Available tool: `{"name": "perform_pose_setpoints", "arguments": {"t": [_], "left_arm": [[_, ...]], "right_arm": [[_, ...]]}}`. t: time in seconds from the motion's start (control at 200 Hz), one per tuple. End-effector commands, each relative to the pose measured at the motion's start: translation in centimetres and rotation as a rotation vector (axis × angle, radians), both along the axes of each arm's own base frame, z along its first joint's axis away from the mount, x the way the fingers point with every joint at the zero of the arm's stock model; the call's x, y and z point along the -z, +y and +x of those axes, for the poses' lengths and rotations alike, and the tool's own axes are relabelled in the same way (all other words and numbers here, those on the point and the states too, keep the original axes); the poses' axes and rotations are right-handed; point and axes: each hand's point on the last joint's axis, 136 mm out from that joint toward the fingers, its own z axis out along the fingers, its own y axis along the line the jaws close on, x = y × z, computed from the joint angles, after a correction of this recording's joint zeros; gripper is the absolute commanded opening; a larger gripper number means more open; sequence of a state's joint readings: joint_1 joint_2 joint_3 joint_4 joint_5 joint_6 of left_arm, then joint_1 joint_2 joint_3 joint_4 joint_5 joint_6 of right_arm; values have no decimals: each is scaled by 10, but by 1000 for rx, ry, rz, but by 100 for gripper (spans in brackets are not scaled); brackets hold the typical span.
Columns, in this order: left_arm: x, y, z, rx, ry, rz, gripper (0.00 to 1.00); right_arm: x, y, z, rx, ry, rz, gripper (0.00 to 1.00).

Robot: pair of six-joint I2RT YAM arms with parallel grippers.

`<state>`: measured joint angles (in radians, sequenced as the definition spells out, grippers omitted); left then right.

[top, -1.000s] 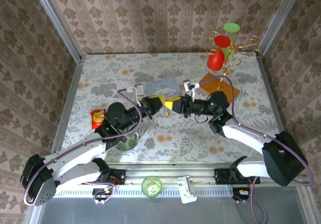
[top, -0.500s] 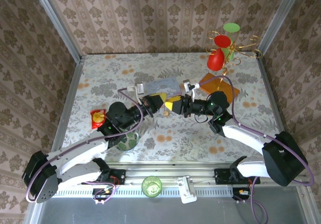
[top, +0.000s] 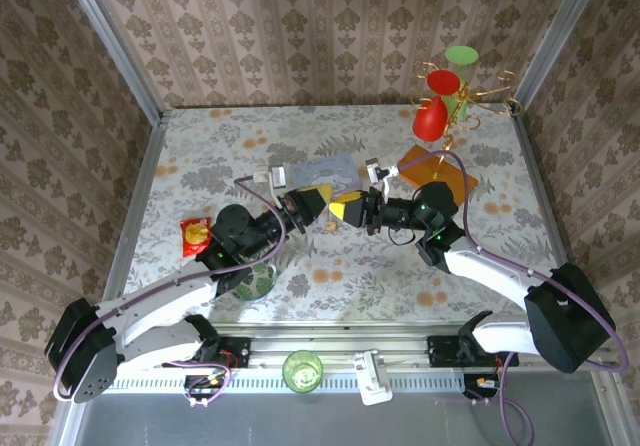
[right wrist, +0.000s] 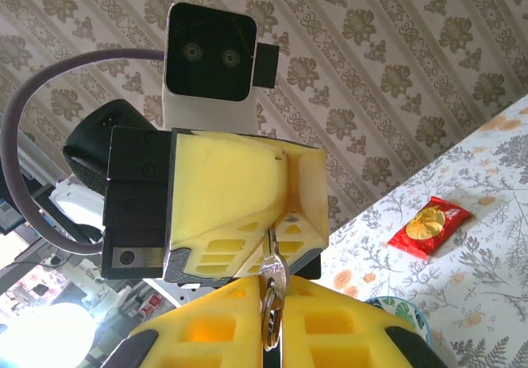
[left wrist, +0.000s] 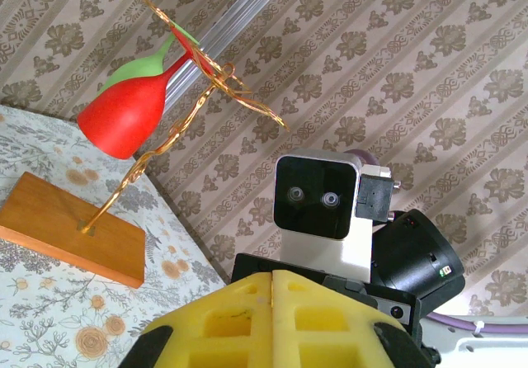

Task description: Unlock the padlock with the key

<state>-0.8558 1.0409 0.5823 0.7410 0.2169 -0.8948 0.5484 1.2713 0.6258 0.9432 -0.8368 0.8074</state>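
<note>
While the two arms are reaching in from the near edge of the table point(top: 350, 266), a green tumbler point(top: 302, 370) is standing on the rail between their bases. Just beyond it, a round green-patterned dish point(top: 256, 282) is lying partly under the left arm. A red-and-yellow snack packet point(top: 195, 233) is resting on the table a little farther out, to the left.

At mid-table the left gripper point(top: 320, 207) and the right gripper point(top: 346, 210) are meeting tip to tip above the surface. In the left wrist view, the left gripper's yellow pads point(left wrist: 231, 318) are pressing together with no gap at the seam. The right gripper is holding its own yellow fingers slightly open around the key point(right wrist: 272, 273), a small silvery bunch on a ring. A thin silvery stem point(right wrist: 271, 240) is running from that bunch up to the left gripper's fingertips. I cannot tell whether the stem is a key blade or the shackle. I cannot make out the padlock's brass body for certain, and I cannot tell whether it is sitting inside the left pads.

Behind the grippers a pale blue tin point(top: 325, 173) is lying flat on the table. Farther right, a wooden stand point(top: 437, 169) is carrying a gold wire rack. A red goblet point(top: 430, 121) and a green goblet point(top: 461, 56) are hanging from the rack, near the back wall.
</note>
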Motion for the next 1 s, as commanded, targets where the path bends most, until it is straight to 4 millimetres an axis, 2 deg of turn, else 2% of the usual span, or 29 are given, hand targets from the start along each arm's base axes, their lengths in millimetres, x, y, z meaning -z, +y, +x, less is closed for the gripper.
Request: {"name": "perform_pose_setpoints", "arguments": {"t": [0.0,0.17,0.22,0.315,0.4,0.475,0.495,0.51,0.615,0.695,0.785,0.865,0.995], "left_arm": [[9,1,1,4,21,6,0],[8,1,0,8,18,11,0],[6,-1,-1,16,13,15,0],[6,-1,-1,16,10,19,0],[8,2,1,-5,13,17,29],[11,8,4,-37,22,15,69],[12,9,5,-46,24,17,94],[12,11,6,-55,22,19,99],[14,24,13,-120,35,44,100],[19,35,20,-174,59,94,100],[42,42,29,-239,133,258,100],[57,36,34,-229,148,395,100],[94,26,46,-211,205,526,100]], "right_arm": [[-18,-2,-6,7,-76,35,9],[-19,-2,-8,1,-78,38,6],[-20,-2,-8,0,-85,41,0],[-20,-2,-8,-5,-83,39,0],[-17,-2,-9,-6,-76,30,0],[-12,-2,-8,-1,-65,15,0],[-9,-2,-8,1,-60,7,0],[-8,-2,-7,3,-56,1,0],[8,-2,-6,19,-32,-60,0],[33,-4,1,59,24,-166,0],[65,-11,9,108,96,-297,0],[89,-22,17,159,170,-363,0],[135,-55,41,322,340,-499,0]]}}
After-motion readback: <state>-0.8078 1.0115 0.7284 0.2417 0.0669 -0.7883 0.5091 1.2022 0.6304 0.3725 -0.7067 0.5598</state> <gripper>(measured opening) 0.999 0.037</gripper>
